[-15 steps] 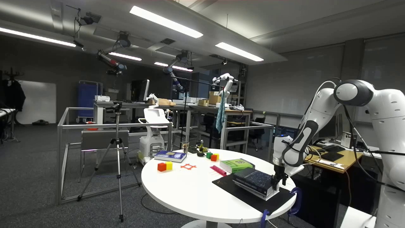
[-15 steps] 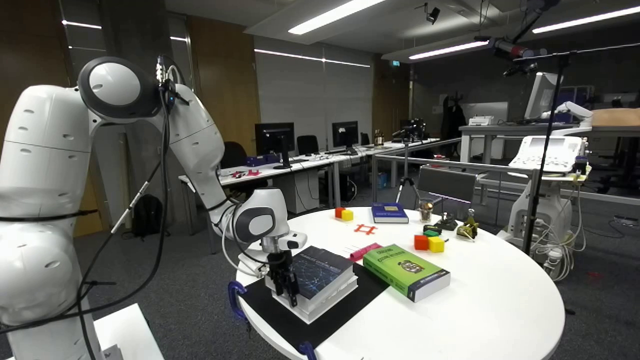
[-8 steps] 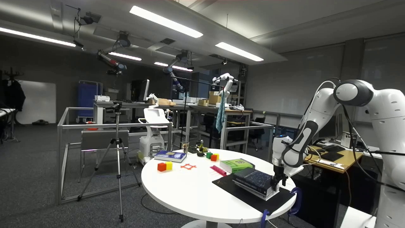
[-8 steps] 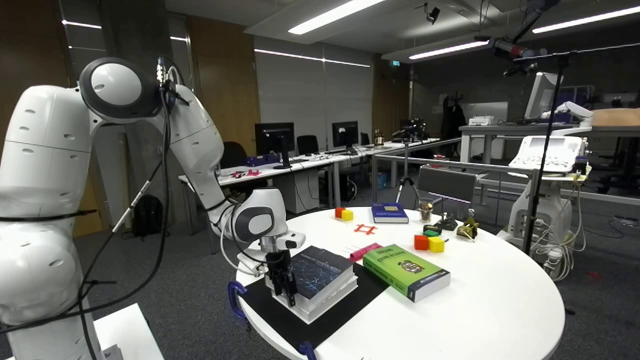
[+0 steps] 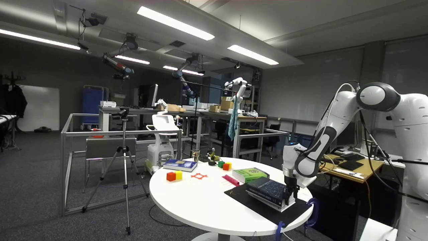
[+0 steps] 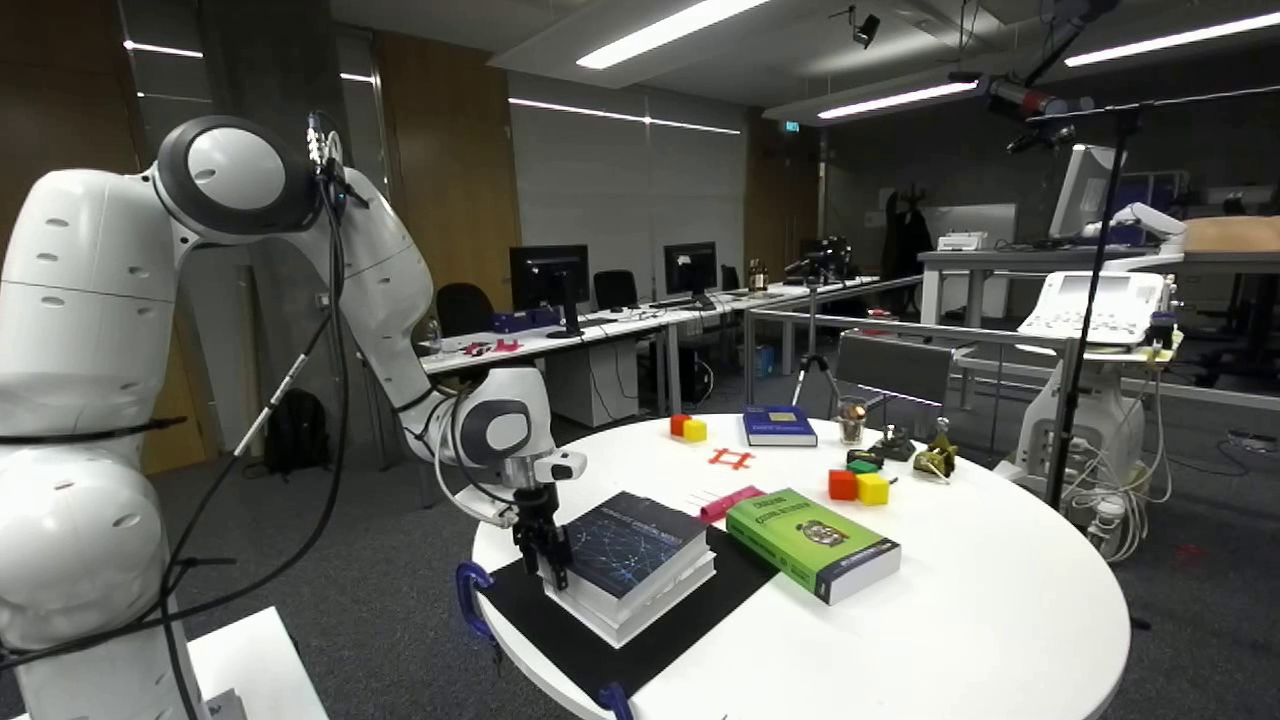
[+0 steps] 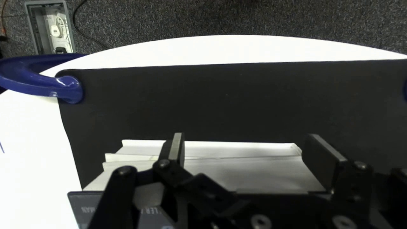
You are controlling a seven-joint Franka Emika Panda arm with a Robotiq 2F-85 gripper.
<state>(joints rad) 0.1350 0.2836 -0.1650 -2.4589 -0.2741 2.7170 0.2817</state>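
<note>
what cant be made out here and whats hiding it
Dark book: in the wrist view, the claw and bottom edge hide most of its cover.
Any contact between them: covered by the claw in both exterior views.
Second blue clamp: cut off by the wrist view's right edge.
Clear cup: contents too small in both exterior views.

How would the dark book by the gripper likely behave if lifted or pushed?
The dark book looks thick, so is probably heavy. Page edges face the gripper, so it may fan open if gripped there. It lies flat, so a push would likely slide rather than tip it.
</note>
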